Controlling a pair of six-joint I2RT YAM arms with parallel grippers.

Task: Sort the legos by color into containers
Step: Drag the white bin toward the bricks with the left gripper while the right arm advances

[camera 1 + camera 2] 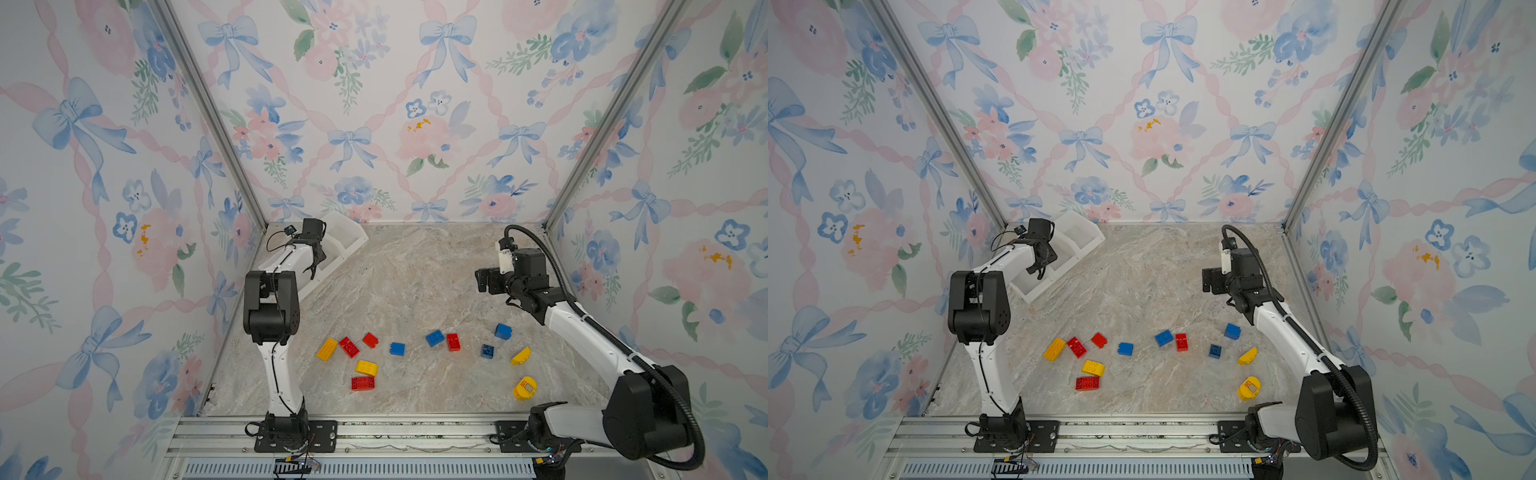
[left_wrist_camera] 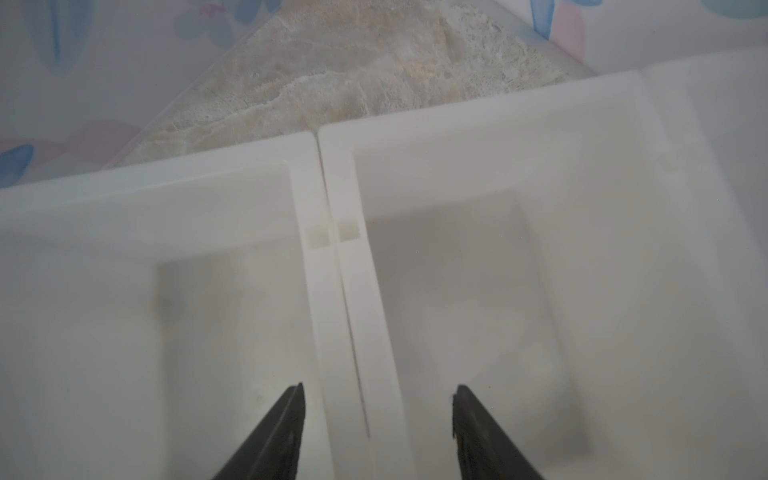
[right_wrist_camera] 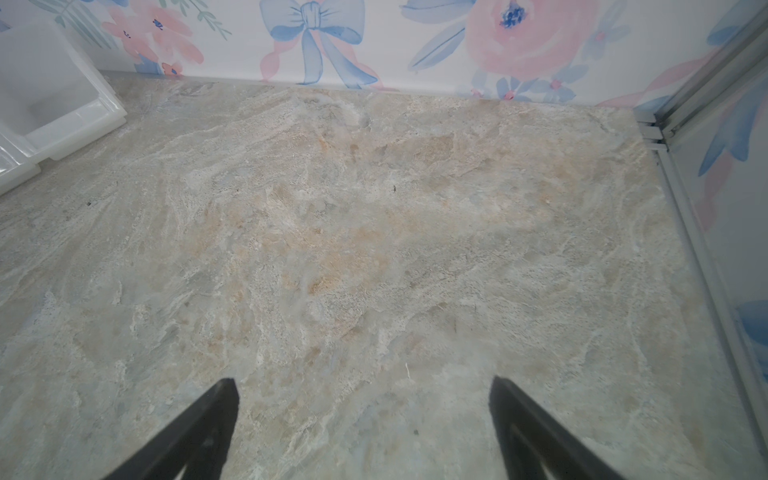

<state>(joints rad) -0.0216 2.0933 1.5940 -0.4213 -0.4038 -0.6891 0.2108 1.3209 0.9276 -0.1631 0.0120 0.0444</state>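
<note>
Several legos lie scattered near the table's front in both top views, among them a yellow brick (image 1: 326, 348), a red brick (image 1: 363, 382), a blue brick (image 1: 434, 338) and a rounded yellow piece (image 1: 524, 388). The white containers (image 1: 349, 239) (image 1: 1088, 239) stand angled in the back left corner. My left gripper (image 1: 314, 266) (image 2: 378, 390) hangs open over them, its fingers straddling the shared rim (image 2: 336, 291) between two bins; the bin floors in the left wrist view are bare. My right gripper (image 1: 482, 282) (image 3: 363, 386) is open over bare table at the right, holding nothing.
Floral walls with metal corner posts (image 1: 590, 137) enclose the marble table (image 1: 415, 282) on three sides. A metal rail (image 1: 374, 432) with both arm bases runs along the front edge. One end of the containers (image 3: 62, 108) shows in the right wrist view.
</note>
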